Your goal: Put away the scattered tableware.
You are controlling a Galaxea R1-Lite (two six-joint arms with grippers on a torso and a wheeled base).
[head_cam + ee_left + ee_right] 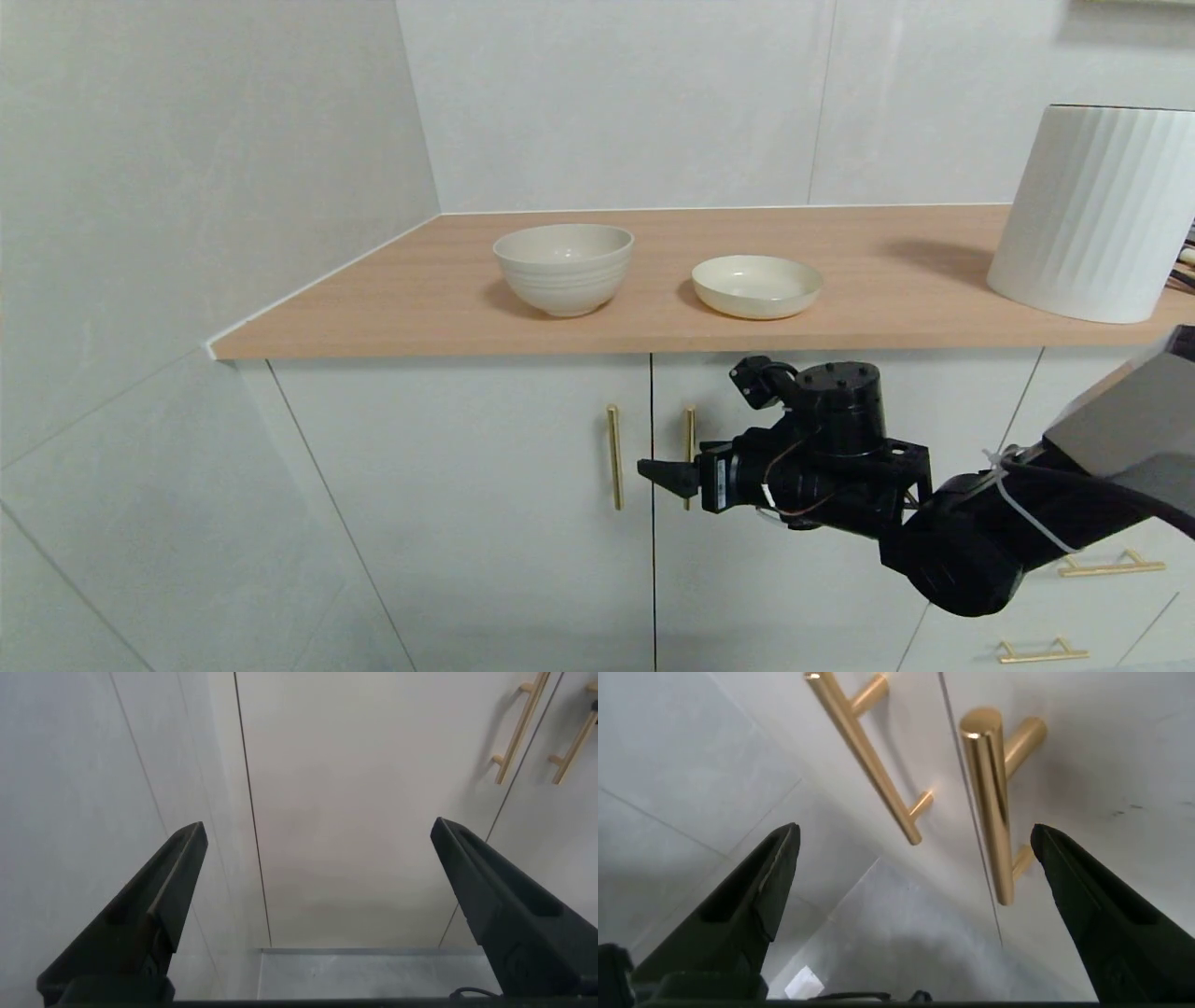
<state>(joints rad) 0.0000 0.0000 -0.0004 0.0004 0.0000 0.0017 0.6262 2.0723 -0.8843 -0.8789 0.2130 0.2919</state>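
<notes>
Holds right gripper (658,474) wide open, empty, beside handles (689,457); left gripper (318,826) likewise. Sees bowl (564,268) left of dish (756,286) on counter (392,299).

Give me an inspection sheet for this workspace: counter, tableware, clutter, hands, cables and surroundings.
Surface: wooden countertop above shut cabinet doors.
Job's things: deep bowl and shallow dish, upright, side by side, apart.
Clutter: white ribbed container at the countertop's right end.
Hands: right hand open, in front of the gold door handles; left hand open, facing white cabinet panels.
Cables: thin wires and a white tie on the right arm.
Surroundings: tiled walls; drawers at lower right.
</notes>
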